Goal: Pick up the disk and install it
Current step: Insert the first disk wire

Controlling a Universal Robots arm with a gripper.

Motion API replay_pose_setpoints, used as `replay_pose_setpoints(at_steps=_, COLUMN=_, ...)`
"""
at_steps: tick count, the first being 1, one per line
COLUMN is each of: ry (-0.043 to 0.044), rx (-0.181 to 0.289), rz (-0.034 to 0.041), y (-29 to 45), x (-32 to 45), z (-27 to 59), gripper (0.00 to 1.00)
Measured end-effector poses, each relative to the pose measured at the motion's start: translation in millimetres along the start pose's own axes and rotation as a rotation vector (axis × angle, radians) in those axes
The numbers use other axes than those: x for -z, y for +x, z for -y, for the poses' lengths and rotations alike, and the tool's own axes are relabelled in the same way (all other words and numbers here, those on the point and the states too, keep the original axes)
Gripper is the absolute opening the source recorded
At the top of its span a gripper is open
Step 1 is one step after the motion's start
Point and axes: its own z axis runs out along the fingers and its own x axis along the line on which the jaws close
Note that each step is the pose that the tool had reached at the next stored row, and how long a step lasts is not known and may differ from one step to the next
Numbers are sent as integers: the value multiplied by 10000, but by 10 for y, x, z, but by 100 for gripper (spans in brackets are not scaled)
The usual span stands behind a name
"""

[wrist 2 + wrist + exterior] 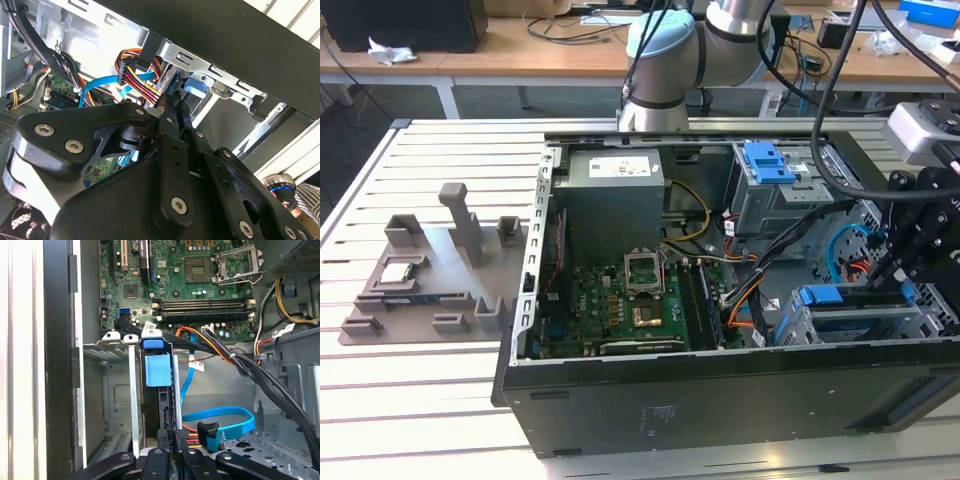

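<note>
The disk [825,297] stands on edge in the grey drive cage [798,328] at the near right corner of the open computer case, its blue carrier rail on top. In the first wrist view the disk [157,369] shows end-on, with a blue tab, between the cage's metal walls. My gripper [883,283] hangs just to the exterior view's right of the cage. In both wrist views the gripper [171,439] [175,107] has its black fingers close together, shut, right at the disk's near end. I cannot tell if they touch it. The disk's blue part [194,86] lies just past the tips.
A blue caddy [770,162] sits on the upper grey bay [770,205]. Bundled cables [790,240] and a blue data cable [220,416] crowd the space by the cage. The motherboard [620,310] and power supply [615,185] lie further left. A grey fixture [430,270] sits on the table.
</note>
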Motion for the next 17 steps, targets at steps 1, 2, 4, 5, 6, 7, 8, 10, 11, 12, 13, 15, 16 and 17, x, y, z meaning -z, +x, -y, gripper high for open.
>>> replay_pose_setpoints(at_steps=1, ry=1, rx=0, rz=-2, y=1, x=-12, z=1, gripper=16)
replay_pose_setpoints(at_steps=2, ry=0, rx=0, rz=-5, y=1, x=-19, z=2, gripper=16)
replay_pose_setpoints(at_steps=4, ry=1, rx=-2, rz=-5, y=2, x=-34, z=3, gripper=16)
replay_pose_setpoints(at_steps=5, ry=0, rx=-1, rz=-1, y=3, x=-36, z=3, gripper=16)
replay_pose_setpoints(at_steps=6, ry=1, rx=0, rz=10, y=2, x=-39, z=4, gripper=16)
replay_pose_setpoints(at_steps=7, ry=-1, rx=0, rz=13, y=3, x=-44, z=4, gripper=18)
replay_pose_setpoints(at_steps=8, ry=-1, rx=0, rz=7, y=2, x=-40, z=4, gripper=24)
replay_pose_setpoints(at_steps=10, ry=0, rx=-1, rz=5, y=2, x=9, z=-1, gripper=24)
replay_pose_setpoints(at_steps=11, ry=0, rx=-1, rz=2, y=-2, x=83, z=-9, gripper=24)
replay_pose_setpoints(at_steps=12, ry=0, rx=-2, rz=3, y=-10, x=160, z=-16, gripper=24)
replay_pose_setpoints(at_steps=13, ry=0, rx=-2, rz=2, y=-19, x=196, z=-20, gripper=24)
replay_pose_setpoints(at_steps=15, ry=-1, rx=-1, rz=2, y=-44, x=312, z=-32, gripper=16)
replay_pose_setpoints(at_steps=16, ry=0, rx=-1, rz=-1, y=-54, x=368, z=-37, gripper=16)
replay_pose_setpoints(at_steps=17, ry=0, rx=-1, rz=-4, y=-62, x=411, z=-41, gripper=11)
